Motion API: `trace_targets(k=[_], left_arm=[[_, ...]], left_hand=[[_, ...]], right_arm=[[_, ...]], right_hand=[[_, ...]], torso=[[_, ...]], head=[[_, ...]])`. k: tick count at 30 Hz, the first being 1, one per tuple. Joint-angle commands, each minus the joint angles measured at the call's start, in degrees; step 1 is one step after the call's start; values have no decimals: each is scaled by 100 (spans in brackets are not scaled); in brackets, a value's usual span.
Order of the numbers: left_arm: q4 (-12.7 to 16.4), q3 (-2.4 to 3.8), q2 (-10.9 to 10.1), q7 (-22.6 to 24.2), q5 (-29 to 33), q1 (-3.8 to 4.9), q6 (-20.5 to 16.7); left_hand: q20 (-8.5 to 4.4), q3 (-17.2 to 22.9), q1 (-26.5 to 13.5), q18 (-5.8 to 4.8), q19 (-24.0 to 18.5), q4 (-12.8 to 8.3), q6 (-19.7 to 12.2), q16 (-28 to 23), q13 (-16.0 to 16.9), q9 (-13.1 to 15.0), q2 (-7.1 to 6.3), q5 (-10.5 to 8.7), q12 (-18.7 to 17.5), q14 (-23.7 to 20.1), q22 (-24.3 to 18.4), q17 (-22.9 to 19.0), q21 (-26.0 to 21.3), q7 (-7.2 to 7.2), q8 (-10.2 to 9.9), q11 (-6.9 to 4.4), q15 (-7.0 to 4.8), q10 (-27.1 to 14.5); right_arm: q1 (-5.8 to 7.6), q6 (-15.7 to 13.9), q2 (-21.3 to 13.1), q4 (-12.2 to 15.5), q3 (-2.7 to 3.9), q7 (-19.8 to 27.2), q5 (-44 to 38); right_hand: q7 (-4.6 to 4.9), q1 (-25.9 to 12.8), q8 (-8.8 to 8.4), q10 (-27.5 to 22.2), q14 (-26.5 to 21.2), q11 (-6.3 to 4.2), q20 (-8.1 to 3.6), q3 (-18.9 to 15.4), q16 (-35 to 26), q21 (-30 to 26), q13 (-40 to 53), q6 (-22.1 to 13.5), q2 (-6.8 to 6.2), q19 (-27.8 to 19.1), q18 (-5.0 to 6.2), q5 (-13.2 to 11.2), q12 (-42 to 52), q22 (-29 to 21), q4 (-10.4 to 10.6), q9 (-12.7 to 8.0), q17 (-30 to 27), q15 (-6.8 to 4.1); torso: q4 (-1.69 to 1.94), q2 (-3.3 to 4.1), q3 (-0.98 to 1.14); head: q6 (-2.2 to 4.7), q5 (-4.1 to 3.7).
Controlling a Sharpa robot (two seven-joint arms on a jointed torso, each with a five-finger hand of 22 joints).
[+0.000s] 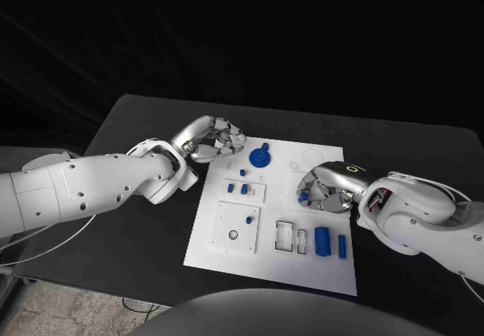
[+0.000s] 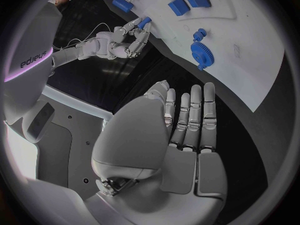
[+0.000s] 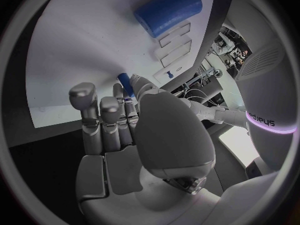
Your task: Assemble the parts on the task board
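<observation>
The white task board [image 1: 303,269] lies mid-table. My right hand [image 1: 324,189] hovers over its right side and pinches a small blue part [image 3: 125,82] between thumb and finger; the left wrist view shows that same part [image 2: 144,22] in the right hand [image 2: 128,37]. My left hand [image 1: 212,140] is at the board's far left corner, its fingers [image 2: 187,115] stretched out with nothing in them. A blue gear [image 1: 260,157] stands close to it on the board [image 2: 250,45]. Small blue pieces [image 1: 238,187] sit mid-board.
Two long blue blocks [image 1: 322,241] lie near the board's front right, beside rectangular slots [image 1: 285,234]. A square inset with a round hole [image 1: 237,227] lies at front left. Black table [image 1: 131,231] surrounds the board.
</observation>
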Motion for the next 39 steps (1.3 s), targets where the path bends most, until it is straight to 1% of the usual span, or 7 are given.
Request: trace_targets(k=[1,8,11,17,22,27,39], left_arm=[[-3,3,14,-3,27,-14,101],[-14,3,8,-12,27,-31,118],[-23,3,12,-26,27,-35,132],[-43,3,35,-47,27,-39,146],[-64,3,71,-40,27,-44,156],[-82,3,91,-22,27,-56,156],[-104,4,140,-16,28,-72,161]], left_hand=[[14,34,56,87,43,-14,-13,11,-10,7,-20,27,32,44,6,-6,1,9,29,26,-8,0],[14,39,65,87,46,-15,-13,11,-16,9,-13,32,33,45,10,-8,3,11,32,31,-7,3],[14,39,65,87,46,-15,-13,11,-16,9,-12,32,33,46,10,-8,3,11,32,31,-7,3],[14,43,72,87,49,-15,-13,11,-22,10,-7,36,33,47,14,-9,4,12,35,35,-6,7],[14,43,72,87,49,-15,-13,11,-22,10,-7,36,33,47,14,-9,4,12,35,35,-6,7],[14,46,75,86,51,-14,-13,11,-26,11,-2,39,33,48,17,-11,5,14,37,38,-5,10],[15,52,79,85,55,-9,-19,11,-34,11,11,47,32,51,23,-13,8,15,37,46,-2,11]], right_arm=[[-5,-255,-16,30,0,91,85],[53,-471,-138,188,13,68,380],[224,-431,-254,360,19,14,669],[572,-313,-381,692,22,-35,1108],[689,-74,-235,853,23,74,1233],[575,134,135,855,22,211,644],[93,419,1315,413,23,390,-640]], right_hand=[[-5,112,77,107,-8,-28,-63,52,-11,24,5,91,16,15,-32,-21,-2,503,-58,79,-27,-58],[-18,310,184,309,-75,-82,-120,199,-144,-135,0,161,96,-26,-6,110,-20,468,-237,213,-230,-110],[-23,312,206,370,-145,-94,-130,218,-258,-287,-2,161,99,-80,15,120,-32,430,-266,255,-377,-119],[-21,316,202,405,-144,-101,-137,228,-274,-290,-2,138,97,-82,15,116,-37,429,-283,270,-385,-125],[-17,314,187,432,-113,-104,-143,241,-258,-249,-5,103,94,-67,7,135,-51,438,-298,280,-342,-131],[-11,282,161,450,-70,-100,-147,241,-231,-150,-14,58,72,-30,-11,143,-79,461,-295,285,-286,-130],[-4,248,102,466,17,-94,-150,262,-172,16,-39,4,13,37,-41,133,-164,501,-303,290,-175,-130]], torso=[[-7,-4,-2],[-5,-1,1],[6,-7,-1],[-5,-11,-6],[1,-8,-1],[-18,-11,-3],[15,-8,-4]], head=[[0,13],[0,38],[0,33],[0,57],[0,47],[0,75],[0,153]])
